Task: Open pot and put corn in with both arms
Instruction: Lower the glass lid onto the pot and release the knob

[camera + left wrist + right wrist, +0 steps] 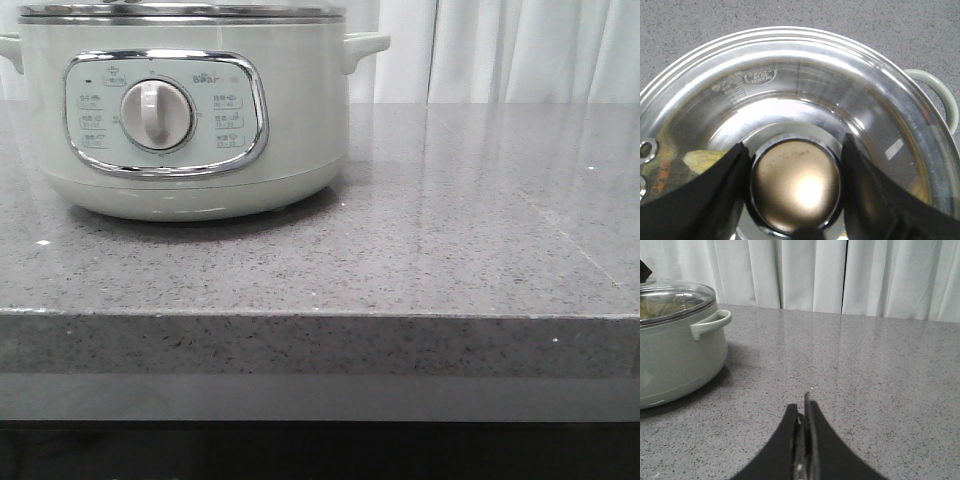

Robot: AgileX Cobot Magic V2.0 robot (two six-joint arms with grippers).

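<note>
Left tool (792,192) straddles one lid knob (795,187) on one pot (180,110); right tool (804,440) closed.

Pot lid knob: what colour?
Shiny metallic, brassy-gold tint. The lid knob shows best in the left wrist view, between the left end effector fingers.

Pot (190,110): pale mint-green, cream dial facing front, upright on tabletop (450,240), glass lid (790,100) on. Yellow corn (702,160) visible inside through lid.
</note>
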